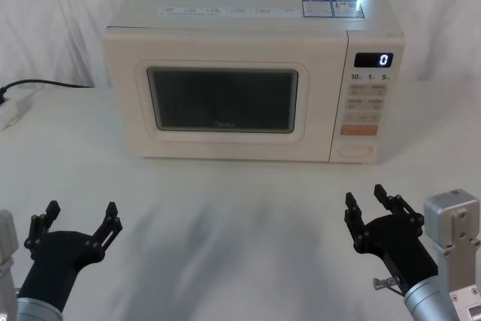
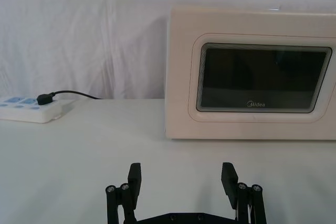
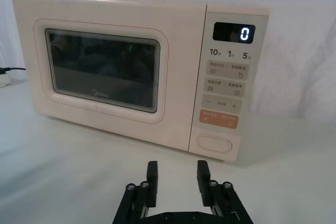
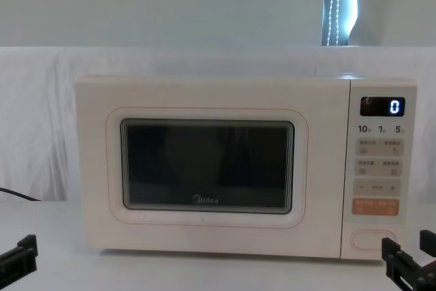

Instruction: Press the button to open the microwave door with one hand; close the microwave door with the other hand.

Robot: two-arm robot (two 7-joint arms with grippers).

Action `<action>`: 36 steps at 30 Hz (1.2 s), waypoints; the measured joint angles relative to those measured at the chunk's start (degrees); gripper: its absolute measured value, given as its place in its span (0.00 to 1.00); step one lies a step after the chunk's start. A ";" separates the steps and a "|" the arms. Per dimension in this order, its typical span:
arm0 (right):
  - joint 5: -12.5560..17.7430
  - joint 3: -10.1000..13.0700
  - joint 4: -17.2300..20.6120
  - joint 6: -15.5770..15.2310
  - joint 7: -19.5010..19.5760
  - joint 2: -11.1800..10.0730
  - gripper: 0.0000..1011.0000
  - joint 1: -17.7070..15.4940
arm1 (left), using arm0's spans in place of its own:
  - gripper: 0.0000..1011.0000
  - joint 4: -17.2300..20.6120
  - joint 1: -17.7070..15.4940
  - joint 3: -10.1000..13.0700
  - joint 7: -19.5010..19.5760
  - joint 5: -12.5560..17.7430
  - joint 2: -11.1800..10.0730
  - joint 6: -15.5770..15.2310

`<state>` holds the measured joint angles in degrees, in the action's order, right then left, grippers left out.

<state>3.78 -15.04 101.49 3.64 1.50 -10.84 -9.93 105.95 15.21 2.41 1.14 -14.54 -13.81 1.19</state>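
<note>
White cloth covers the table [image 1: 240,208] and drapes the wall behind, and the microwave sits in the upper middle of the head view, its door [image 1: 225,95] shut flush with the body. The door fills the left and centre of the front; the narrow control panel [image 1: 368,103] runs down the right side, with the display reading 0 at its top and the wide oval release button [image 1: 355,151] at its bottom edge. What matters for the coming press is that this button lies straight ahead of the right gripper [image 1: 369,202], which sits in the lower right of the head view with its fingers spread moderately apart and holding nothing. In the right wrist view the button [image 3: 213,144] stands just above and slightly to the right of the fingertips, well short of contact. The left gripper [image 1: 80,216], in the lower left of the head view, has its fingers spread wide and empty; it faces the door's left half and is much farther from the button. By my reading the right arm is the nearer one for pressing, and the left is better placed to push the door closed.
</note>
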 joint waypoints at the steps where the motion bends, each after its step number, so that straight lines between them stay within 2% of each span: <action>1: 0.00 0.00 0.00 0.00 0.00 0.00 0.47 0.00 | 0.99 0.00 0.00 0.00 0.00 0.00 0.00 0.00; 2: 0.00 0.00 0.00 0.00 0.00 0.00 0.47 0.00 | 0.99 0.00 0.00 0.00 0.00 0.00 0.00 0.00; 4: 0.00 0.00 0.00 0.00 0.00 0.00 0.37 0.00 | 0.99 0.00 0.00 0.00 0.00 0.00 0.00 0.00; 5: 0.00 0.00 0.00 0.00 0.00 0.00 0.37 0.00 | 0.99 0.00 0.00 0.00 0.00 0.00 0.00 0.00; 8: 0.00 0.00 0.00 0.00 0.00 0.00 0.26 0.00 | 0.99 0.00 0.00 0.00 0.00 0.00 0.00 0.00; 9: 0.00 0.00 0.00 0.00 0.00 0.00 0.26 0.00 | 0.99 0.00 0.00 0.00 0.00 0.00 0.00 0.00; 12: 0.00 0.00 0.00 0.00 0.00 0.00 0.14 0.00 | 0.99 0.00 0.00 0.00 0.00 0.00 0.00 0.00; 13: 0.00 0.00 0.00 0.00 0.00 0.00 0.13 0.00 | 0.99 0.00 0.00 0.00 0.00 0.00 0.00 0.00; 14: 0.00 0.00 0.00 0.00 0.00 0.00 0.07 0.00 | 0.99 0.00 0.00 0.00 0.00 0.00 0.00 0.00; 17: 0.00 0.00 0.00 0.00 0.00 0.00 0.01 0.00 | 0.99 0.00 0.00 0.00 0.00 0.00 0.00 0.00; 28: -0.20 0.14 0.06 -0.11 -0.03 0.20 0.00 -0.04 | 0.99 0.00 0.00 0.00 0.00 0.00 0.00 0.00; 36: -1.86 0.95 0.39 -1.27 -0.88 1.37 0.00 0.19 | 0.99 0.00 0.00 0.00 0.00 0.00 0.00 0.00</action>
<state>1.92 -14.09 101.88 2.37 0.62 -9.47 -9.73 105.95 15.21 2.41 1.14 -14.54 -13.81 1.19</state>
